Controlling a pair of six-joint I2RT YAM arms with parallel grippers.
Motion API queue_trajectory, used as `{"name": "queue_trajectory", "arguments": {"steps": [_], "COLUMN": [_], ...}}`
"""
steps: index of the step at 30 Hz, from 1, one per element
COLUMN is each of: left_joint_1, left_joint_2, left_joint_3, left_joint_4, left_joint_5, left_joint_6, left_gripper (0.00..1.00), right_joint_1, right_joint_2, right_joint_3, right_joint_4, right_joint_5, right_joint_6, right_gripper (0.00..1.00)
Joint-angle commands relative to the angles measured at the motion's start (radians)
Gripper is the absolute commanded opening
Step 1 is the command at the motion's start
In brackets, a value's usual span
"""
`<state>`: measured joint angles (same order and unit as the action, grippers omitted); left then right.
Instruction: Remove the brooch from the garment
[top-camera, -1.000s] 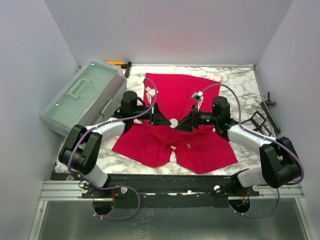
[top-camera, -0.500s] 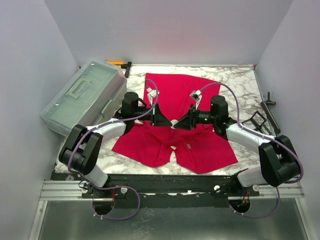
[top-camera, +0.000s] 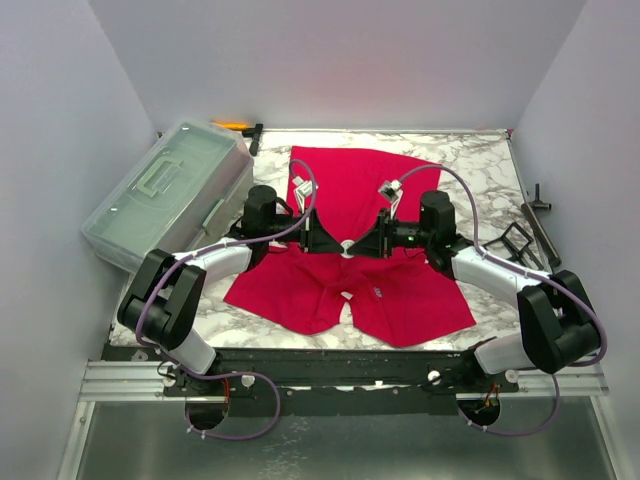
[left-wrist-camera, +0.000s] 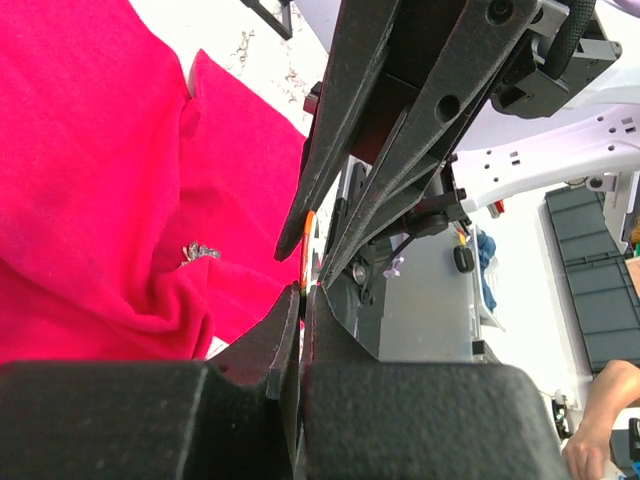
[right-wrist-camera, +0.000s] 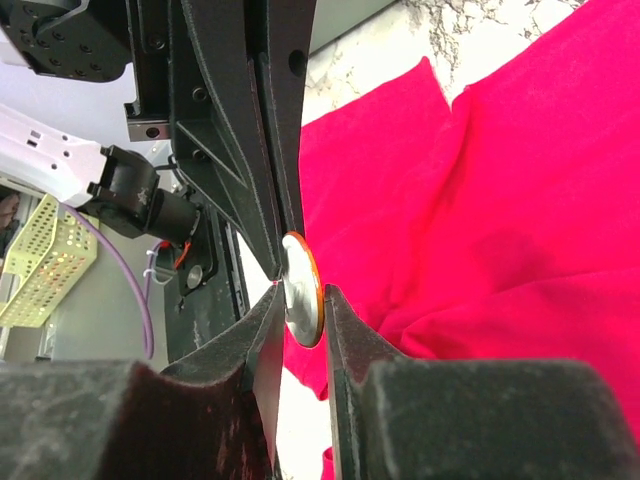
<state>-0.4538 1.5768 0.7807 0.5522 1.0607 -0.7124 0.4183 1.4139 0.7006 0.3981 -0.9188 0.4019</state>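
The red garment (top-camera: 350, 180) lies spread on the marble table, also seen in the left wrist view (left-wrist-camera: 90, 170) and the right wrist view (right-wrist-camera: 500, 200). The brooch (top-camera: 345, 246) is a round white disc with an orange rim, held above the cloth between both grippers. My right gripper (top-camera: 353, 246) (right-wrist-camera: 300, 300) is closing on the disc's (right-wrist-camera: 302, 285) flat faces. My left gripper (top-camera: 337, 243) (left-wrist-camera: 303, 290) is shut tip to tip against it, pinching the disc's edge (left-wrist-camera: 308, 235). Whether the brooch still holds any cloth is hidden.
A clear plastic box (top-camera: 165, 190) stands at the left. Black tools (top-camera: 530, 225) lie at the right edge, an orange-handled tool (top-camera: 235, 126) at the back. A small silvery piece (left-wrist-camera: 200, 250) lies on the cloth; the white table shows through a gap in the cloth near the front.
My right gripper has nearly closed around the brooch. The left arm has barely moved.
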Motion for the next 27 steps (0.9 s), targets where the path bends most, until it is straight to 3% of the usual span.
{"name": "queue_trajectory", "arguments": {"steps": [1, 18, 23, 27], "left_joint_1": [-0.007, -0.015, -0.001, 0.007], "left_joint_2": [-0.012, -0.013, -0.003, 0.007], "left_joint_3": [-0.015, -0.013, -0.021, -0.022], "left_joint_4": [0.023, 0.023, 0.023, 0.023], "left_joint_5": [0.010, 0.010, -0.014, -0.024], "left_joint_6": [0.018, 0.019, 0.007, -0.002], "left_gripper": [0.00, 0.00, 0.00, 0.00], "right_joint_1": [0.000, 0.000, 0.000, 0.000], "right_joint_2": [0.020, 0.040, 0.020, 0.005], "right_joint_3": [0.038, 0.056, 0.038, 0.048], "right_joint_4": [-0.037, -0.089, -0.075, -0.094], "right_joint_5": [0.079, 0.141, 0.147, 0.112], "right_joint_6": [-0.024, -0.042, -0.043, -0.074], "right_gripper": [0.21, 0.02, 0.03, 0.13]}}
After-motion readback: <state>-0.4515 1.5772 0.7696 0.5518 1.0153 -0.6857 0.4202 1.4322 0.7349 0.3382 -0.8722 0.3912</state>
